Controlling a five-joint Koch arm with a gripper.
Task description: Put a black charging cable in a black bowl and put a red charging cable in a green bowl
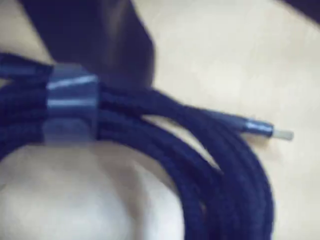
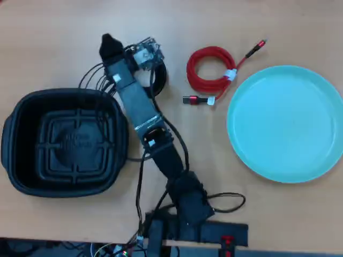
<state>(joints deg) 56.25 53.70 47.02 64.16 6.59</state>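
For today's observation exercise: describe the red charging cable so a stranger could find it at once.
In the overhead view, start at the green bowl on the right. Just off its upper-left rim, on bare table, lies the red charging cable, a round coil. Its bright red colour and white tie set it apart.

hobby desk | wooden tabletop (image 2: 48,37) | loose wires (image 2: 225,201)

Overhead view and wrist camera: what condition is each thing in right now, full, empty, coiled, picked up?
Black bowl: empty.
Green bowl: empty.
Red charging cable: coiled, tied, on the table beside the green bowl.
Black charging cable: coiled, banded, lying on the table under the arm.
Gripper: over that coil; open or shut unclear.
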